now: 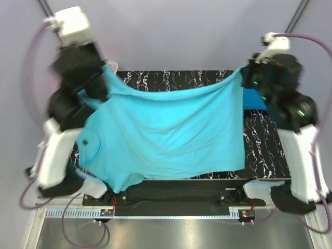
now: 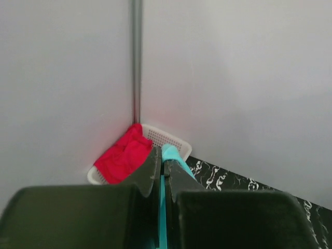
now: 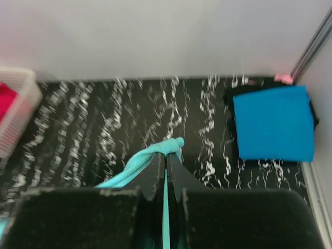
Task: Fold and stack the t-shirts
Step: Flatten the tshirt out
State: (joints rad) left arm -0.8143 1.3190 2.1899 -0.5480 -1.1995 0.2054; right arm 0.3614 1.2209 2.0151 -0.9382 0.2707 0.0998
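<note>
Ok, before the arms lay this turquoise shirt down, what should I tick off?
1. Left hand shut on the turquoise t-shirt: ok.
2. Right hand shut on the same shirt: ok.
3. Shirt spread wide between both hands: ok, though the top edge sags a little.
4. Table free under the shirt: cannot tell, the fabric hides it from above.
5. Folded blue t-shirt lying flat on the black t-shirt in the far right corner: ok.
6. Basket emptied: not ok, a red t-shirt lies in the white lattice basket.
</note>
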